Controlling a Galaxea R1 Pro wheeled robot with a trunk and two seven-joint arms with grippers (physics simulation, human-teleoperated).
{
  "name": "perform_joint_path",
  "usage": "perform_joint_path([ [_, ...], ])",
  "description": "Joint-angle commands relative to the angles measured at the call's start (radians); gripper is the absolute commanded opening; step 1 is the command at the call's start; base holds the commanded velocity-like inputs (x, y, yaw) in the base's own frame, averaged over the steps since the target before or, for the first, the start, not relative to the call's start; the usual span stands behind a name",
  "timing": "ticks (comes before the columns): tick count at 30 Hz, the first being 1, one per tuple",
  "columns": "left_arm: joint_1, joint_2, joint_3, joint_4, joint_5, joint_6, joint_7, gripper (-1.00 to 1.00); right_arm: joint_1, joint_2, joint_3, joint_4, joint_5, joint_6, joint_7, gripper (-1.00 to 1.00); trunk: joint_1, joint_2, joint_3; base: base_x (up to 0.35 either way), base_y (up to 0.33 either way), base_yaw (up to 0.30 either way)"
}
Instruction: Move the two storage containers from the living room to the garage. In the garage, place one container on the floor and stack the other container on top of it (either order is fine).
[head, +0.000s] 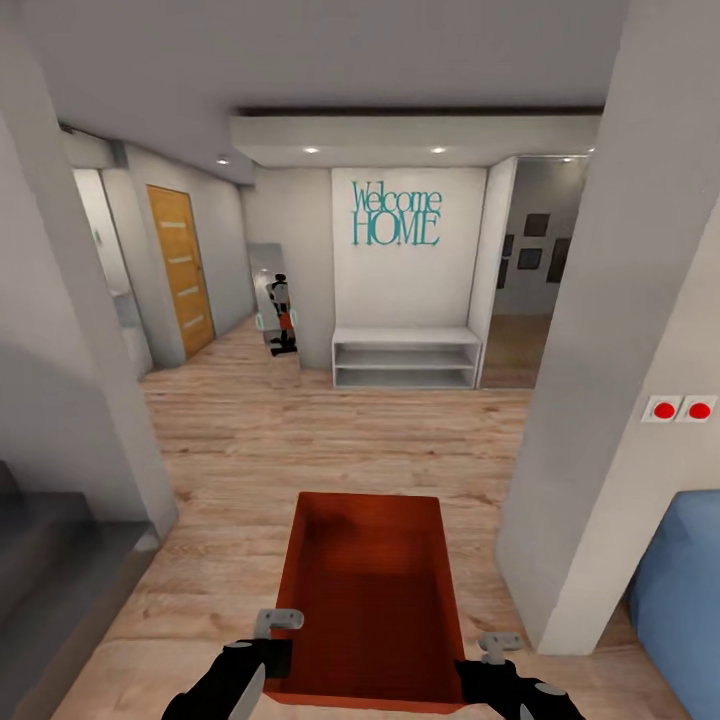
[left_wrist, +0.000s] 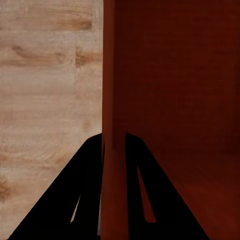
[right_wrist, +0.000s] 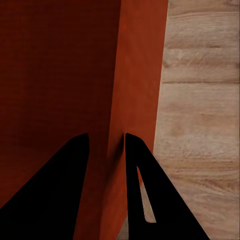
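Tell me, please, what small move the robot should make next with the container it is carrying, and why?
Probably drive on slowly down the hallway. Both pincers, left and right, clamp opposite walls of the orange-red container, held over light wood plank floor, not concrete, so this is not the garage.

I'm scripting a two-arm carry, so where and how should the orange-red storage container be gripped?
Grip the storage container by its two long thin side walls near the close end, one gripper per side, fingers straddling the rim from above. It has no lid or handles, so the walls are the hold. The left gripper and right gripper clamp it that way now.
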Motion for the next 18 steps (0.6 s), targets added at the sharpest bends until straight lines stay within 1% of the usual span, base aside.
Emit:
perform_joint_path([
  [1, -0.002, -0.003, 0.013, -0.004, -0.005, 0.009, 0.031, -1.0, 0.001, 0.0, 0.012, -0.001, 0.054, 0.006, -0.016, -1.0, 0.001, -0.002, -0.002, 0.325, 0.104, 0.0],
  [7, -0.002, -0.003, 0.013, -0.004, -0.005, 0.009, 0.031, -1.0, 0.001, 0.0, 0.012, -0.001, 0.054, 0.006, -0.016, -1.0, 0.001, -0.002, -0.002, 0.325, 0.112, 0.006],
  [12, -0.002, -0.004, 0.012, -0.004, -0.005, 0.009, 0.031, -1.0, 0.001, 0.0, 0.012, -0.001, 0.054, 0.006, -0.016, -1.0, 0.001, -0.002, -0.002, 0.325, 0.113, 0.192],
  [18, -0.002, -0.004, 0.013, -0.004, -0.005, 0.009, 0.031, -1.0, 0.001, 0.0, 0.013, -0.001, 0.055, 0.006, -0.016, -1.0, 0.001, -0.002, -0.002, 0.325, 0.104, 0.044],
])
